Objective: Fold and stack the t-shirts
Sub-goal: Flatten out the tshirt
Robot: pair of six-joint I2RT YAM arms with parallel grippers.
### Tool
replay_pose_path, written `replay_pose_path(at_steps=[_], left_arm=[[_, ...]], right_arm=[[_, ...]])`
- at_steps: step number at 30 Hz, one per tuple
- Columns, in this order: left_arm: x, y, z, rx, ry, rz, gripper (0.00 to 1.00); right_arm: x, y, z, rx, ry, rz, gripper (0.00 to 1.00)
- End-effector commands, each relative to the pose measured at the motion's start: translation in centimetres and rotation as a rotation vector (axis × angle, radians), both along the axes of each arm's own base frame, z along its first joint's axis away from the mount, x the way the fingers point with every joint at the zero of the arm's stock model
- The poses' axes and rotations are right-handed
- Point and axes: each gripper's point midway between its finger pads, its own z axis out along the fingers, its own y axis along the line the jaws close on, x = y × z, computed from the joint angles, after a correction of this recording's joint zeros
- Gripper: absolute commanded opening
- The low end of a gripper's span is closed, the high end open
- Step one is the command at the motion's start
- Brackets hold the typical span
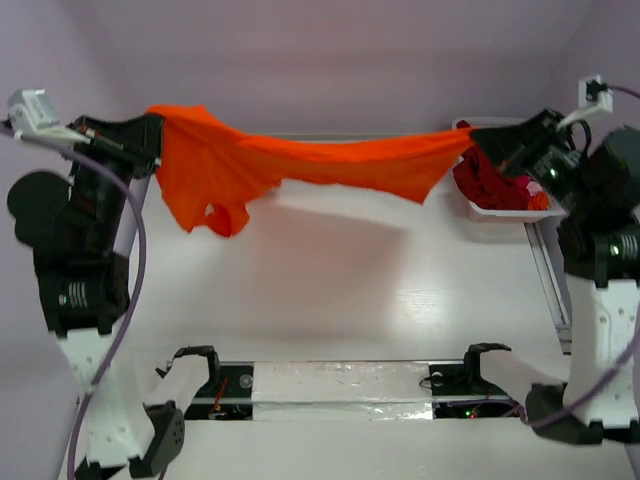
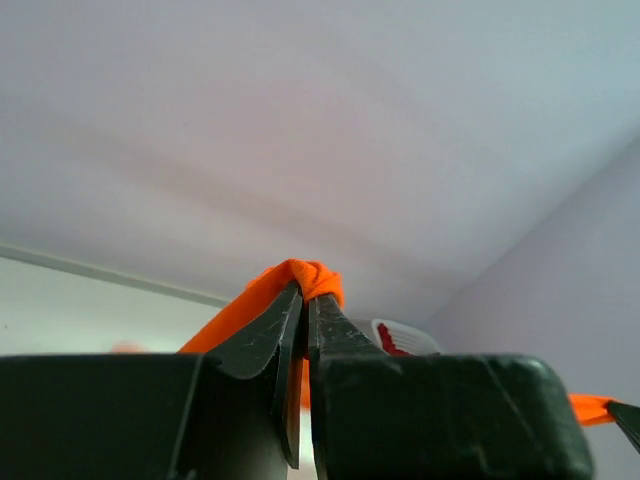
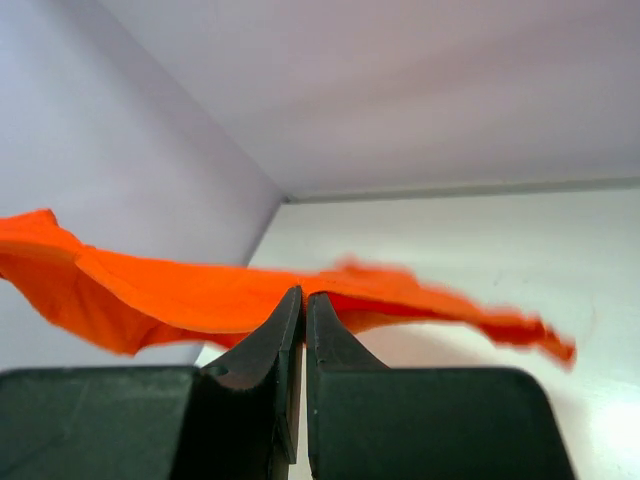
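1. The left gripper point(image 2: 305, 298) has its jaws closed to a sliver on a bunched fold of the orange t-shirt point(image 1: 330, 160), held high at the far left of the table point(image 1: 330, 290).
2. The orange t-shirt is strung between the two grippers in the air above the far part of the table, clear of the surface. Its left portion hangs in a loose, crumpled lobe below the left grip, and the middle sags slightly. It is judged light, soft and wholly limp: it keeps no shape of its own and drapes from whatever points hold it. Thin cloth may slip from a shallow pinch, so a hold should gather a fold deep between the fingers. A hem, shoulder seam or corner is best, where doubled fabric gives purchase.
3. The right gripper point(image 3: 303, 298) has its jaws likewise all but closed, pinching the opposite edge of the same shirt, near the white basket point(image 1: 495, 212).
4. The dark red t-shirts point(image 1: 485, 180) lie heaped in the white basket at the far right. They are judged equally soft and probably tangled, so best lifted singly by a topmost fold.
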Motion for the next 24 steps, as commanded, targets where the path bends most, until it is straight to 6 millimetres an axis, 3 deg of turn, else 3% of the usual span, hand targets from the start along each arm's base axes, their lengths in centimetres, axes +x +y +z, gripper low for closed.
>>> replay_pose_path(at_steps=[1,2,3,6,8,10,11,12,14,15,16,19,20,22,23,24], left_arm=[[-5.8,-0.9,2.3,0.01,-0.125,-0.031,0.0],[-6.9,-1.0,2.5,0.011,-0.138,-0.033,0.0],[-9.4,-1.2,3.3,0.016,-0.185,-0.034,0.0],[-13.5,-1.3,4.9,0.031,-0.258,-0.022,0.0],[-14.3,-1.3,5.2,0.042,-0.265,-0.012,0.0],[-13.1,-0.8,4.6,0.037,-0.24,0.007,0.0],[-12.0,-0.6,3.9,0.038,-0.217,0.014,0.0],[-9.2,-0.4,2.2,0.032,-0.163,0.019,0.0],[-6.1,0.1,0.3,0.026,-0.101,0.032,0.0],[-2.9,0.6,-1.9,0.016,-0.037,0.044,0.0],[-1.3,0.7,-2.8,0.011,-0.012,0.046,0.0],[3.8,1.4,-6.3,-0.016,0.083,0.065,0.0],[5.2,1.6,-7.1,-0.024,0.097,0.069,0.0],[8.4,2.0,-9.3,-0.037,0.158,0.081,0.0],[9.5,2.2,-10.1,-0.038,0.177,0.087,0.0],[11.9,2.5,-11.8,-0.039,0.227,0.096,0.0]], right_arm=[[-4.5,-0.3,3.2,0.018,-0.169,-0.014,0.0],[-6.3,-0.2,3.4,0.024,-0.199,-0.011,0.0],[-7.2,-0.2,3.6,0.03,-0.219,-0.01,0.0],[-9.5,-0.3,4.0,0.037,-0.265,-0.011,0.0],[-9.8,-0.3,3.9,0.041,-0.271,-0.013,0.0],[-9.0,-0.4,3.3,0.041,-0.26,-0.018,0.0],[-8.4,-0.4,2.8,0.04,-0.244,-0.019,0.0],[-7.7,-0.4,2.3,0.039,-0.23,-0.022,0.0],[-5.2,-0.5,0.8,0.027,-0.184,-0.032,0.0],[-4.1,-0.8,0.3,0.023,-0.17,-0.053,0.0],[-2.1,-1.0,-1.0,0.014,-0.125,-0.062,0.0],[1.1,-1.2,-2.7,0.01,-0.069,-0.081,0.0],[3.3,-1.3,-4.3,0.009,-0.015,-0.086,0.0],[5.5,-1.4,-5.6,0.016,0.021,-0.096,0.0],[7.6,-1.3,-7.7,0.014,0.079,-0.097,0.0],[8.7,-1.3,-8.6,0.011,0.102,-0.098,0.0]])
